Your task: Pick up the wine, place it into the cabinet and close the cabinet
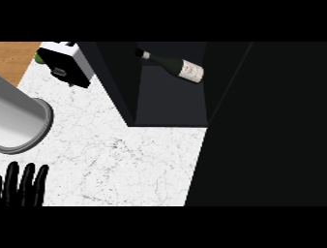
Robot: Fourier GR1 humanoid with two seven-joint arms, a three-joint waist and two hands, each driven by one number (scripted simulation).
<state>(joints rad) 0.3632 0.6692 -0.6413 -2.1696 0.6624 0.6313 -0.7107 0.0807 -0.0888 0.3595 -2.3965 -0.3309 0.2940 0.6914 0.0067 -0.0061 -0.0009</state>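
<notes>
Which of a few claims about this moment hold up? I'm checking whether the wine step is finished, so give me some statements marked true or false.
1. The wine bottle lies on its side inside the cabinet. True.
2. The left hand is curled round the bottle. False: it rests open at the view's lower left, fingers up, far from the bottle.
3. The right hand shows beside the cabinet. False: it is nowhere in view.
4. A grey cylinder sits at the left on the white marbled counter. True.
5. The bottle stands upright on the counter. False: it lies tilted in the cabinet, neck toward the upper left.
</notes>
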